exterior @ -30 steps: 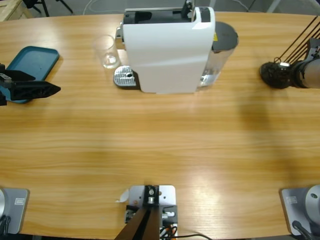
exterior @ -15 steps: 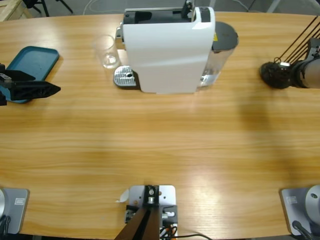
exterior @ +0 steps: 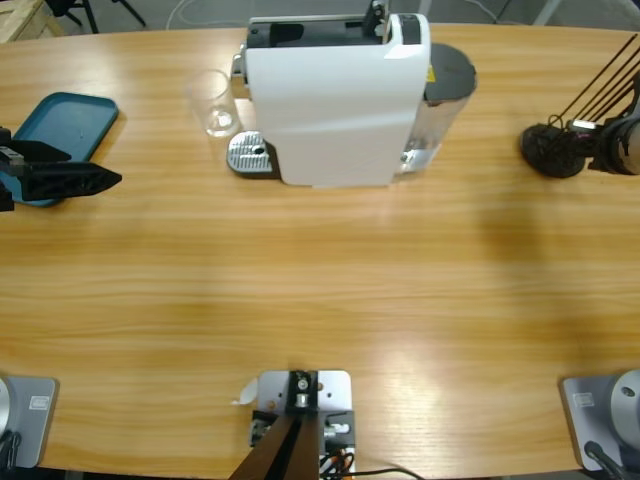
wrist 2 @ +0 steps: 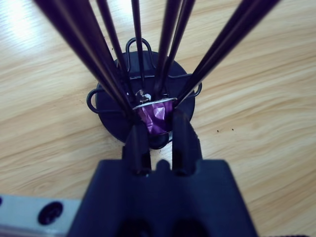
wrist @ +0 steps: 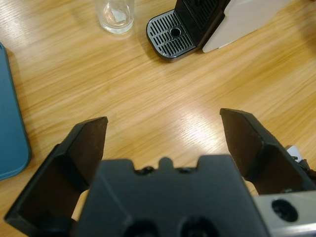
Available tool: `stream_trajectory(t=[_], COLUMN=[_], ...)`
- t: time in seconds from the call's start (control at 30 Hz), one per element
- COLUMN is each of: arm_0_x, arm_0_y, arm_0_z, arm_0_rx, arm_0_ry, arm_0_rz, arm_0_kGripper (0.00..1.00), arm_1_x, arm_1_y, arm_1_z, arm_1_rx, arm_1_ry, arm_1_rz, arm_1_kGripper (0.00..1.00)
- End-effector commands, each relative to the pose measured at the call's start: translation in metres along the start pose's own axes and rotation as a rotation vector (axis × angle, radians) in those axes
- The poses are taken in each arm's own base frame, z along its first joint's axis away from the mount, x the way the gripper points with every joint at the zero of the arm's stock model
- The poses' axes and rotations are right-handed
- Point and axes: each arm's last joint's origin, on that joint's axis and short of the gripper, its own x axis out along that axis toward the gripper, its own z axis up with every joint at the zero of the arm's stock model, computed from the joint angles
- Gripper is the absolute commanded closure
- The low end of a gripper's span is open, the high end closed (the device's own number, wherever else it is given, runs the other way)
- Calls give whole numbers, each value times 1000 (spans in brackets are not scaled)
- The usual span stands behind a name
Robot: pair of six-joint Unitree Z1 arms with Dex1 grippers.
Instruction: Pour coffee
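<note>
The white coffee machine [exterior: 335,100] stands at the table's far middle, with its metal drip tray [exterior: 250,155] on its left. An empty-looking clear glass [exterior: 212,103] stands beside that tray; no coffee shows anywhere. My left gripper [exterior: 108,180] hovers open at the left edge, pointing towards the glass [wrist: 114,15] and drip tray [wrist: 170,37]. At the right edge my right gripper [exterior: 585,150] reaches into a black wire capsule holder [exterior: 548,150]. Its jaws are shut on a small purple capsule [wrist 2: 155,116] at the holder's base [wrist 2: 111,118].
A teal tray [exterior: 65,125] lies at the far left, just behind my left gripper, and its edge [wrist: 7,123] shows in the left wrist view. The holder's dark rods [wrist 2: 113,44] fan up around my right gripper. Bare wood spans the table's middle and front.
My right arm has drawn back slightly towards the right edge. The left arm, glass and machine have not moved.
</note>
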Motion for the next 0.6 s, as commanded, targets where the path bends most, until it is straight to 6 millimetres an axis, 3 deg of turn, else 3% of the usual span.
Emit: stream_trajectory(t=[0.03, 0.3, 0.6], arm_0_x=[13, 8, 9], arm_0_y=[2, 1, 1], arm_0_z=[-8, -8, -8], arm_0_rx=[-8, -7, -7], arm_0_ry=[55, 37, 35], arm_0_rz=[-9, -13, -20], arm_0_kGripper=[9, 9, 9], arm_1_x=[-30, -79, -127], arm_1_y=[-13, -23, -34], arm_1_z=[13, 44, 67], arm_1_rx=[-9, -12, -7], arm_1_ry=[-28, -76, -127], arm_1_rz=[-22, -2, 23], arm_1_kGripper=[1000, 1000, 1000])
